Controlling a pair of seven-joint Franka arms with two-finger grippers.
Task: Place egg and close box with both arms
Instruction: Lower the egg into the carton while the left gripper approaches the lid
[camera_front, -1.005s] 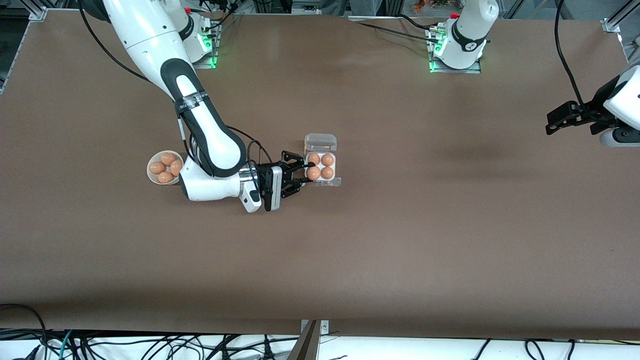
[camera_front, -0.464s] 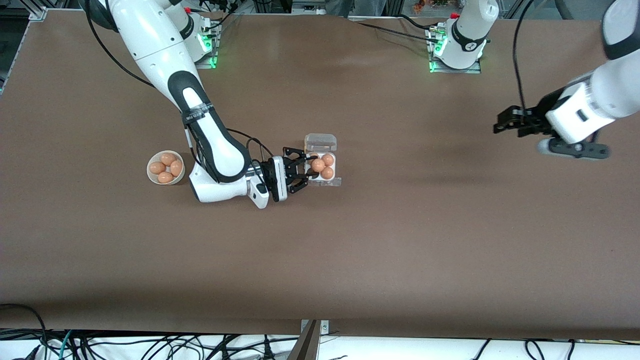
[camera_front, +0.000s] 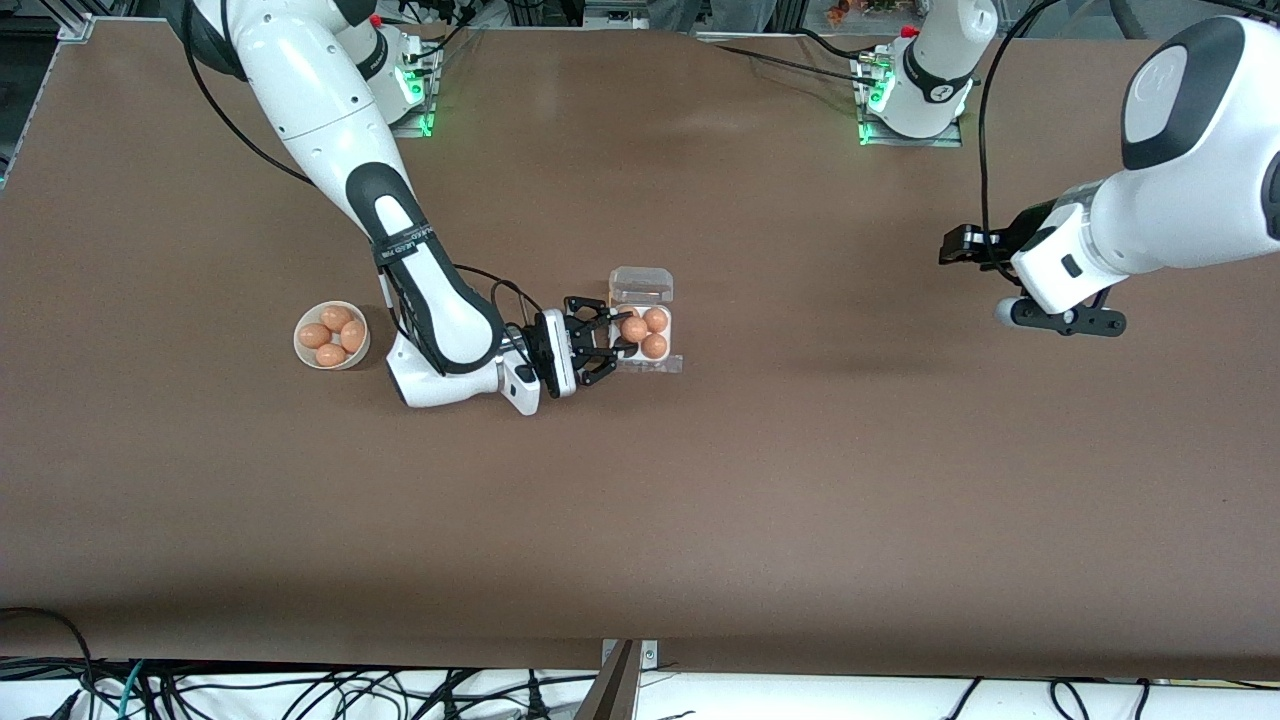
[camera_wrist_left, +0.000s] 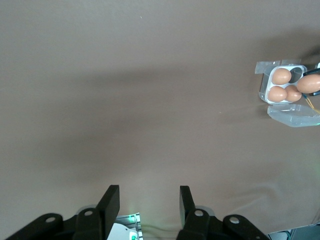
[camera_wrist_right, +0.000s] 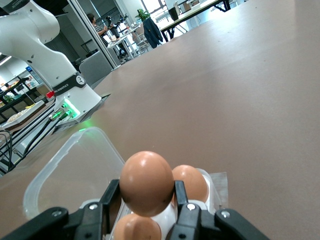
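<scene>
You have a plain brown table (camera_front: 760, 500), cables hanging along its near edge, and an office with desks past its base edge; no writing is legible. Mid-table, the right gripper (camera_front: 607, 337) clasps the egg (camera_front: 633, 328) over the open box (camera_front: 644, 362); a bowl (camera_front: 303, 357) of eggs sits beside. The left gripper (camera_front: 958, 245) hovers unclenched toward its arm's end.

I'm working in a robotics lab: two arms bolted to a brown counter (camera_front: 760, 480), aluminium framing (camera_front: 75, 25) at its corners, cable bundles (camera_front: 300, 690), office desks (camera_wrist_right: 200, 12) nearby.
</scene>
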